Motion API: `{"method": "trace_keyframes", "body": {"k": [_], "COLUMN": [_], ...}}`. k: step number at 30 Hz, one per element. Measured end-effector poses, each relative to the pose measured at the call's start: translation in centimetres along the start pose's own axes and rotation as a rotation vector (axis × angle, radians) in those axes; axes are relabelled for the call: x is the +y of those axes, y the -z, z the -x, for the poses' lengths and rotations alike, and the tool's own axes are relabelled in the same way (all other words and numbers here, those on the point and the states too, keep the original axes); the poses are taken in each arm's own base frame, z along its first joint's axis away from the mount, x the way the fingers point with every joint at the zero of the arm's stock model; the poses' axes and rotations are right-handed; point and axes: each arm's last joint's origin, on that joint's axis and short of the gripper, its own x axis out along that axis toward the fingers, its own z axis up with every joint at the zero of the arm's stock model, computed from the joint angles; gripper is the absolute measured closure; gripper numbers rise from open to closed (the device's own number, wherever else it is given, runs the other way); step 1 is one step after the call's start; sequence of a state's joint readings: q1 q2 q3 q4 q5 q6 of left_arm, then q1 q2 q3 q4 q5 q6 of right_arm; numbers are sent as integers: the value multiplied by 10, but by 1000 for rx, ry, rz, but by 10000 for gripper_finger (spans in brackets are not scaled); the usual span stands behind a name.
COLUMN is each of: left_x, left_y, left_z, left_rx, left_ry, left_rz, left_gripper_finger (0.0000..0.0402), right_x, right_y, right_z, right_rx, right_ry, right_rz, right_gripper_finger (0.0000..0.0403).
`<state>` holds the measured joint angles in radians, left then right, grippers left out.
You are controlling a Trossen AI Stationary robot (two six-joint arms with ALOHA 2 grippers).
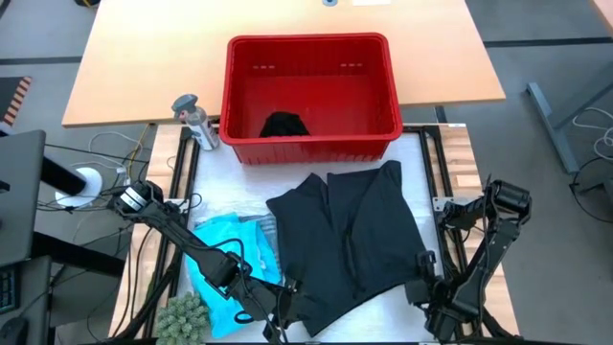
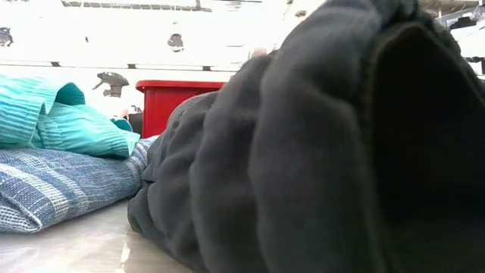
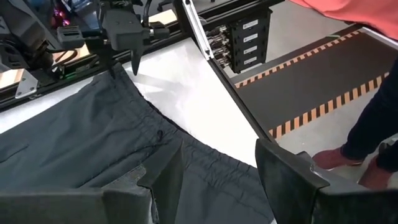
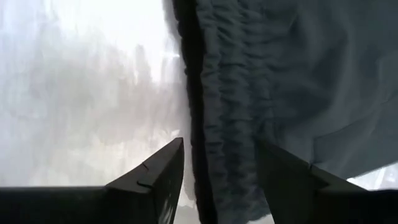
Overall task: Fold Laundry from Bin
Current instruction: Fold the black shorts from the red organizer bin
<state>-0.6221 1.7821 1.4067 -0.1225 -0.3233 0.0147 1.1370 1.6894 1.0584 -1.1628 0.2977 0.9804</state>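
Observation:
A black garment [image 1: 350,240] lies spread on the white table top, in front of the red bin [image 1: 230,86]. A small black piece of laundry [image 1: 284,125] rests on the bin's floor. A turquoise garment [image 1: 225,244] and a blue-grey striped one [image 2: 53,186] lie at the left. My left gripper [image 1: 278,311] is open at the black garment's near left corner, its fingers either side of the gathered waistband [image 3: 186,146]. My right gripper [image 1: 421,283] is open at the near right corner, with the gathered waistband [image 4: 224,93] running between its fingers. My left gripper [image 3: 217,162] comes in low and nearly level from the table's left, fingers across the waistband; whether they touch the cloth I cannot tell. My right gripper [image 4: 221,149] points steeply down, a finger on each side of the waistband's edge; I cannot tell whether it touches.
A small grey spray bottle [image 1: 194,120] stands left of the bin. A green knobbly object [image 1: 182,316] sits at the near left corner. Bare white table shows beside the garment's right edge. A person's leg and shoe [image 3: 373,124] stand beyond the table's near side.

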Motion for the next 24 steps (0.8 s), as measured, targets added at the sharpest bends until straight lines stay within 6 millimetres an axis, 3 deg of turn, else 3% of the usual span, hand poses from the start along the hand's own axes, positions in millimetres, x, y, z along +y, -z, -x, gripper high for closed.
{"method": "trace_keyframes", "body": {"k": [7, 17, 24], "left_x": [0, -4, -5], "left_y": [0, 2, 2], "left_z": [0, 1, 1], "left_rx": [2, 15, 20], "left_ry": [4, 16, 39], "left_rz": [-1, -15, -13], "left_gripper_finger": [214, 214, 214], "right_x": [0, -7, -13], "right_y": [-1, 8, 3], "right_z": [0, -22, -37], "right_rx": [-24, 50, 80], "right_ry": [8, 39, 9], "right_rz": [-1, -30, -64], "right_gripper_finger": [184, 185, 236]}}
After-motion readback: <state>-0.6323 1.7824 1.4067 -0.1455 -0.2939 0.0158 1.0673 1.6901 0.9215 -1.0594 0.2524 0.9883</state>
